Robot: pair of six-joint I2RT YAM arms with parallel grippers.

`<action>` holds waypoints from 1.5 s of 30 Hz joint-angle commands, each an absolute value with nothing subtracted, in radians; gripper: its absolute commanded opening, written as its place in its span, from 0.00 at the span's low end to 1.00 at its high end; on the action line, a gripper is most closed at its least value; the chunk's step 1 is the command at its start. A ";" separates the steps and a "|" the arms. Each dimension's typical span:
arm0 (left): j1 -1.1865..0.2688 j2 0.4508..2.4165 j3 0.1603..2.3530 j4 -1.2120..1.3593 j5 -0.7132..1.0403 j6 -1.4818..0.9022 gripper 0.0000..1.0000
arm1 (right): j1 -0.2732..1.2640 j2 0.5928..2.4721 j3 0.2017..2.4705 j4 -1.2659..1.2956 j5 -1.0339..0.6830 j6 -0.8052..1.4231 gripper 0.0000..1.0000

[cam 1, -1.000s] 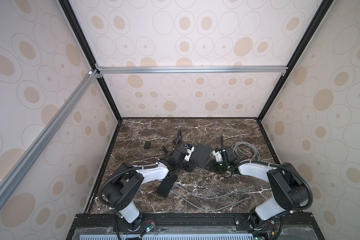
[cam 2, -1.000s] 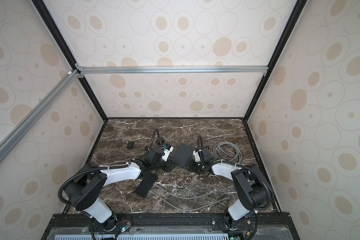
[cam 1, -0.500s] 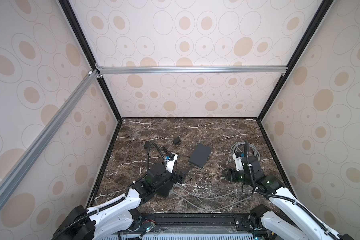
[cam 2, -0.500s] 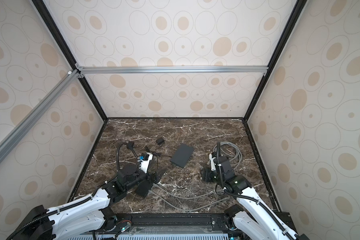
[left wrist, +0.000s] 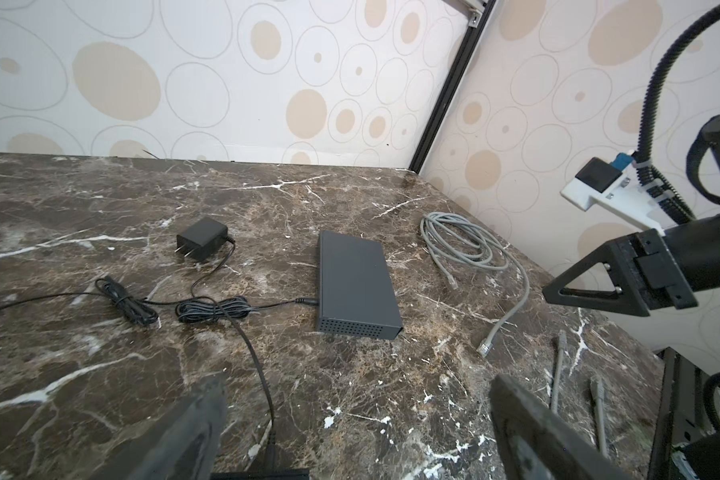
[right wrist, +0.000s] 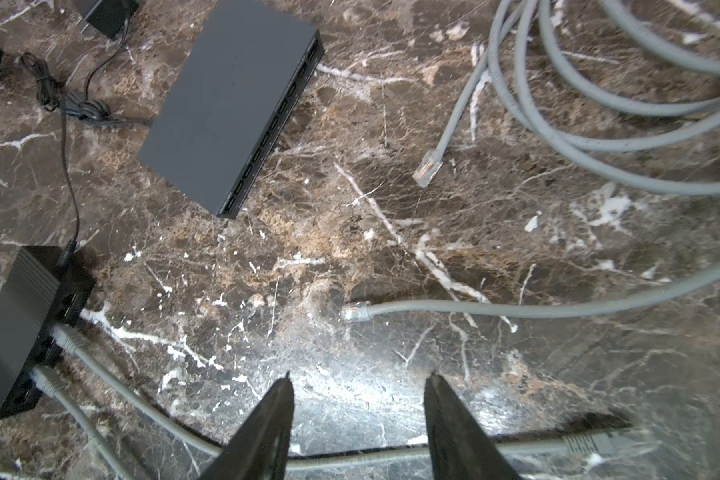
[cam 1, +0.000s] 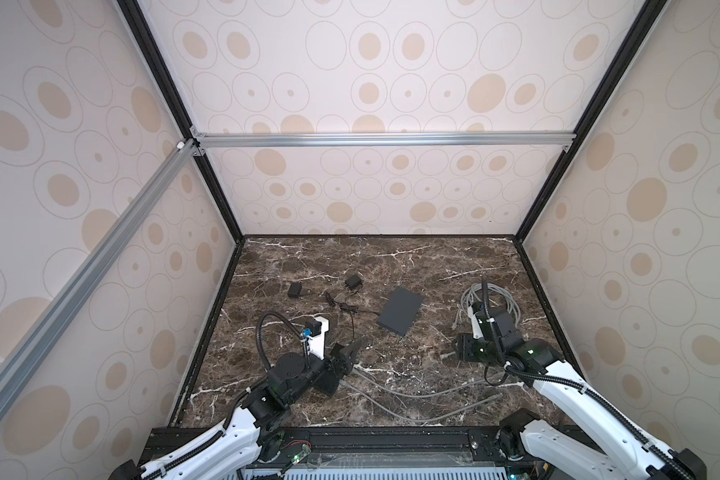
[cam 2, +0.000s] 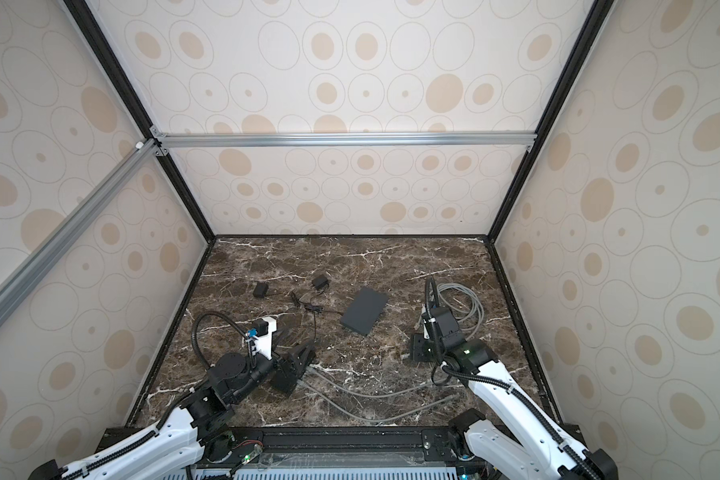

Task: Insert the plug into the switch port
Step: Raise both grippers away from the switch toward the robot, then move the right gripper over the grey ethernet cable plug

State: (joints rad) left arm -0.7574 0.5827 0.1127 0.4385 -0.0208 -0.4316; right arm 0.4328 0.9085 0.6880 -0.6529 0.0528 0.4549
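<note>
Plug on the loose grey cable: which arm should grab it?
Right. The plug lies just ahead of the right gripper, which is open and empty. The left gripper is open too, but sits farther from it.

Clear plastic plug on a grey cable and flat dark grey switch box, lying apart.
The plug lies just beyond the fingertips of the right gripper, opposite the gap between them, touching neither; the switch box lies flat farther out past the same fingers, its long edge with the row of empty ports turned toward the plug.
</note>
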 commanded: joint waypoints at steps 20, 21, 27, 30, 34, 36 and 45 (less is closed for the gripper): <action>-0.756 0.460 0.056 0.416 -0.183 -0.563 0.98 | 0.146 1.264 0.755 -0.701 -0.219 0.543 0.41; -0.754 0.447 0.053 0.414 -0.183 -0.564 0.98 | 0.146 1.283 0.753 -0.683 -0.225 0.544 0.41; -0.749 0.378 0.034 0.386 -0.183 -0.566 0.98 | 0.146 1.387 0.747 -0.562 -0.345 0.588 0.43; -0.746 0.347 0.025 0.374 -0.184 -0.566 0.98 | 0.161 1.418 0.736 -0.465 -0.428 0.631 0.45; -0.745 0.301 0.009 0.366 -0.186 -0.569 0.98 | 0.218 1.467 0.778 -0.419 -0.444 0.666 0.47; -0.743 0.282 0.002 0.361 -0.186 -0.570 0.98 | 0.241 1.472 0.813 -0.423 -0.457 0.662 0.48; -0.735 0.214 -0.009 0.335 -0.173 -0.559 0.98 | 0.254 1.331 0.971 -0.748 -0.323 0.287 0.50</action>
